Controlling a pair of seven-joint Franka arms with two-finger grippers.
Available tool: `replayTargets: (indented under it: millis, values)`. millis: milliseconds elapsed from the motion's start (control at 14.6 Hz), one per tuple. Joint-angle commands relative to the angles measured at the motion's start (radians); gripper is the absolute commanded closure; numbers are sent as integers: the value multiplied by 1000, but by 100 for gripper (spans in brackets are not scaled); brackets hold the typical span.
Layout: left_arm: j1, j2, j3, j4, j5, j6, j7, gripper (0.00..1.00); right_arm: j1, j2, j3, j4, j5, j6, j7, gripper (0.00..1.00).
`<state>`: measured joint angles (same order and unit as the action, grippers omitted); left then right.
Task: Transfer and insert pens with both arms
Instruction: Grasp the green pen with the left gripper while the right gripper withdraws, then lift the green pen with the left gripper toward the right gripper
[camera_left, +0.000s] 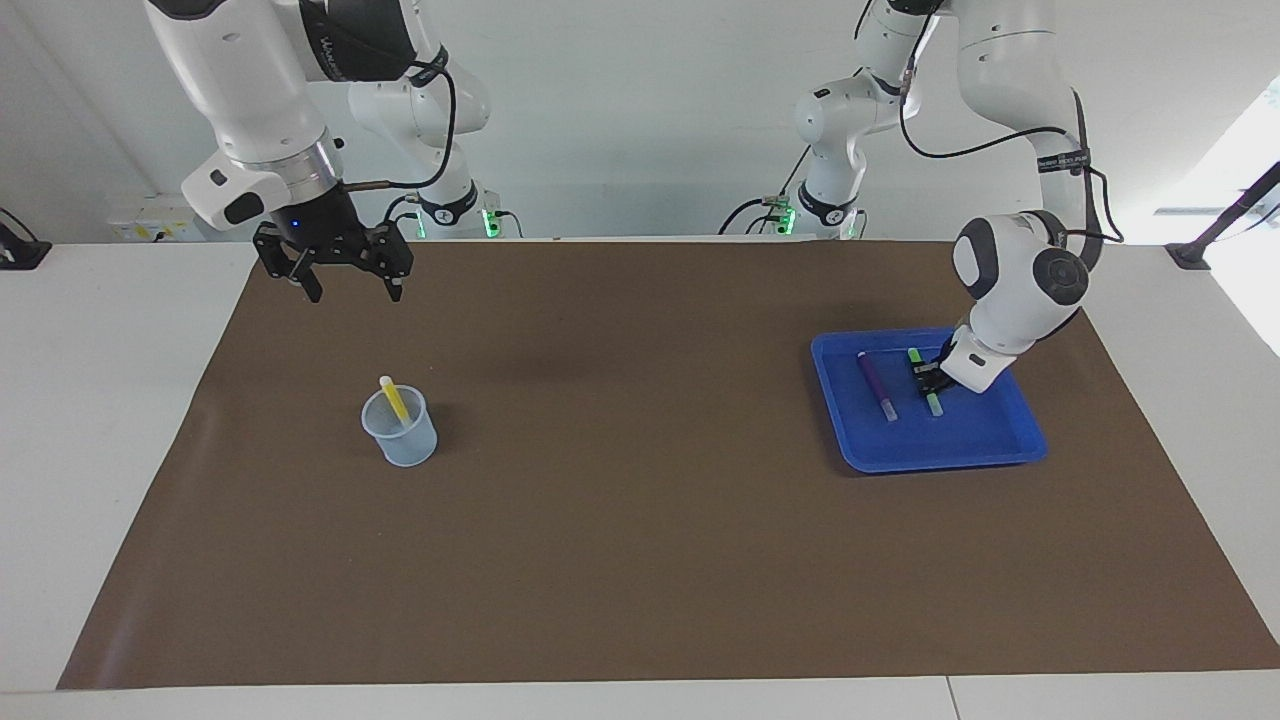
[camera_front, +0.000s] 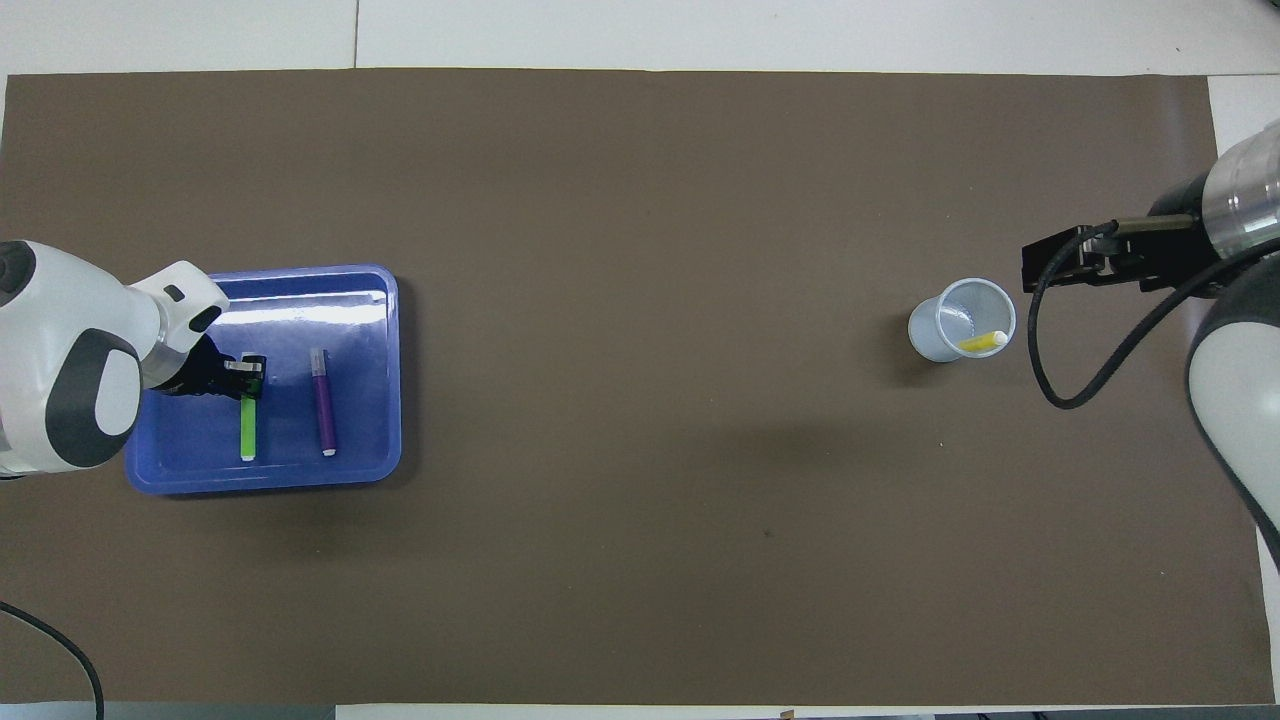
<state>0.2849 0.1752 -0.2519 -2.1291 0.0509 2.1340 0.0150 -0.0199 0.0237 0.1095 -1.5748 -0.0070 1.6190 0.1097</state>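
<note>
we find the left pincer (camera_left: 928, 378) down inside the blue tray (camera_left: 1010, 450), at the left arm's end of the table. its black fingers sit at the green pen (camera_left: 925, 383), about the middle of the barrel, one to each side as far as the facing view shows. we cannot tell whether they press on the barrel or merely straddle it. the green pen lies flat on the tray floor, its pale tip pointing away from the robots in the facing view.

the purple pen (camera_left: 877, 385) lies in the same tray just beside the left pincer, on the side toward the middle of the table, roughly parallel to the green pen and apart from it. nothing touches it.

the right pincer (camera_left: 345, 270) hangs in the air at the right arm's end of the table, over bare brown mat (camera_left: 640, 560). its two fingers are spread wide and point downward, with nothing between them. the right arm waits there.

the clear plastic cup (camera_left: 400, 430) stands upright on the mat, below the right pincer in the facing view and well clear of it. the yellow pen (camera_left: 393, 399) stands in the cup, leaning against the rim, pale end uppermost. in the overhead view the cup (camera_front: 962, 320) sits just beside the right pincer (camera_front: 1040, 270), and the yellow pen (camera_front: 982, 342) rests against the wall nearest the robots.

the tray and the cup are well apart, at the two ends of the mat.
</note>
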Motion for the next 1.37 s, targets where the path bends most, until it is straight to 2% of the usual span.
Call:
replayTargets:
  millis: [0,206,550,825,1031,1306]
  values:
    - [10,7,-4,128,-37,-161,-10,100,-12,15,9,38,-14,-36,16,0]
    - [4,7,-6,256,-120,-310,-108,100,-18,7,7,38,-21,-62,16,0]
    - [-55,4,-15,417,-362,-482,-497,100,-17,-1,9,32,-19,-64,18,0]
    - [-95,-23,-36,428,-616,-471,-927,100,-17,-1,10,27,-16,-57,18,0]
    - [-93,-26,-125,422,-741,-467,-1154,100,-11,-1,10,27,2,-51,16,0]
    - [-96,-42,-208,377,-932,-393,-1398,100,21,-1,13,12,156,44,50,0]
